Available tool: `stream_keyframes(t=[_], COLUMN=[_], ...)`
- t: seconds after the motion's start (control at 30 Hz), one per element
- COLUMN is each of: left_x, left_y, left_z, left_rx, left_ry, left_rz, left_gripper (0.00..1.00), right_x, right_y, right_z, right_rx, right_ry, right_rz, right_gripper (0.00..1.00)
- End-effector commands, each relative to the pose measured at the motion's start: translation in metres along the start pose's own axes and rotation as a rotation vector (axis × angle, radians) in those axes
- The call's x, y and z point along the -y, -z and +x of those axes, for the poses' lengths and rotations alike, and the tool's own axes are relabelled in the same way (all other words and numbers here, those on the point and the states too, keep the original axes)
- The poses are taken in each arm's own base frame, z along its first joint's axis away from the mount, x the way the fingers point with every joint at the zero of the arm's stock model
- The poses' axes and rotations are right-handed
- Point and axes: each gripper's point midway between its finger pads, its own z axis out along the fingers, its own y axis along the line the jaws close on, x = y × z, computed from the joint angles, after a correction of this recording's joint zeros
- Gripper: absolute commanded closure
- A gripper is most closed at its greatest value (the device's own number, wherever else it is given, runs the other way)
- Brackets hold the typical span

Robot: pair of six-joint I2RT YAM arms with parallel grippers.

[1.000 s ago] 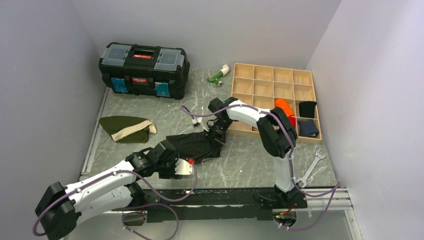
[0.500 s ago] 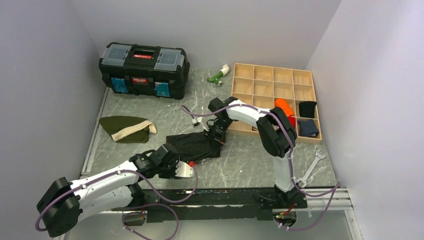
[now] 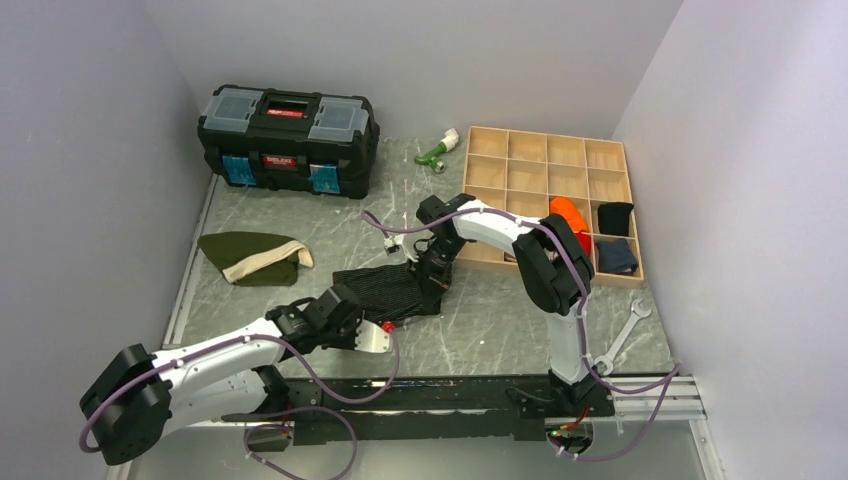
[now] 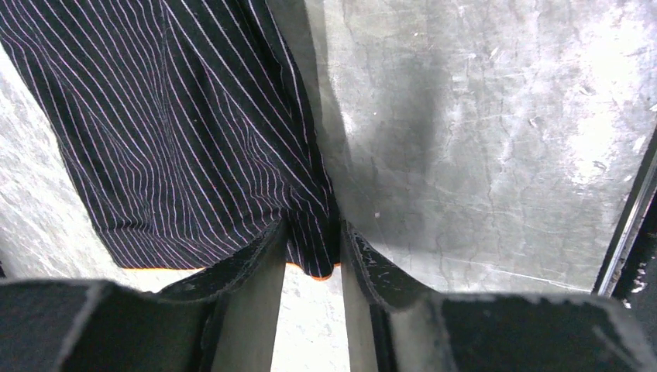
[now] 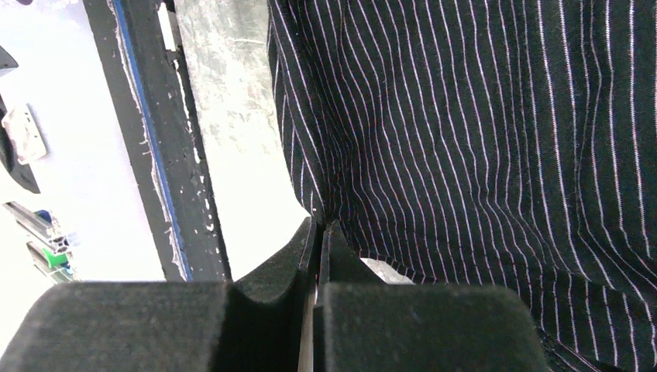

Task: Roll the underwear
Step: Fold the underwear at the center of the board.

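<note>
The underwear (image 3: 385,288), black with fine pale stripes, lies flat on the table in front of the arms. My left gripper (image 3: 372,332) is at its near edge. In the left wrist view the gripper (image 4: 314,236) is closing on a folded corner of the underwear (image 4: 178,132) between its fingers. My right gripper (image 3: 432,285) is at the garment's right edge. In the right wrist view its jaws (image 5: 319,229) are pressed together on the edge of the underwear (image 5: 480,132), which is lifted a little off the table.
A black toolbox (image 3: 288,125) stands at the back left. An olive garment with a cream band (image 3: 250,258) lies at the left. A wooden compartment tray (image 3: 548,165) at the back right holds orange, black and blue cloths. A wrench (image 3: 622,335) lies at the right front.
My left arm has swung its elbow and forearm a little to the right while its gripper stays at the underwear's near edge. The right arm and the garment have hardly moved.
</note>
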Motion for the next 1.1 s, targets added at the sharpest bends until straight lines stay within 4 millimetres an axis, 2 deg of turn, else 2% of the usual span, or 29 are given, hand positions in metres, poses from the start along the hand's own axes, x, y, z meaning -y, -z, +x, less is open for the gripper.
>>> stream_keyframes(t=[0.0,0.37,0.6,0.8,0.93,1.07], left_x=[0.030,0.030,0.023,0.025,0.026,0.023], left_y=[-0.008,-0.007,0.003,0.021,0.032,0.039], left_z=[0.023,0.025,0.015,-0.005,-0.017,-0.026], left_rx=[-0.070,-0.091,-0.085,-0.047,-0.018,0.004], left_ry=[-0.016,-0.026,-0.012,0.025,0.051,0.068], left_rz=[0.109,0.120,0.137,0.220,0.259,0.273], left_gripper=[0.66,1.00,1.00,1.00,1.00,1.00], right_x=[-0.001,-0.004,-0.010,-0.026,-0.033,-0.034], right_y=[0.007,0.010,0.007,0.005,0.012,0.021], right_z=[-0.009,-0.007,-0.001,0.011,0.013,0.006], right_rx=[0.020,0.027,0.025,0.012,0.014,0.019], right_ry=[0.027,0.016,0.011,0.011,0.021,0.028], right_rz=[-0.006,-0.014,-0.040,-0.071,-0.061,-0.031], right_gripper=[1.00,1.00,1.00,1.00,1.00,1.00])
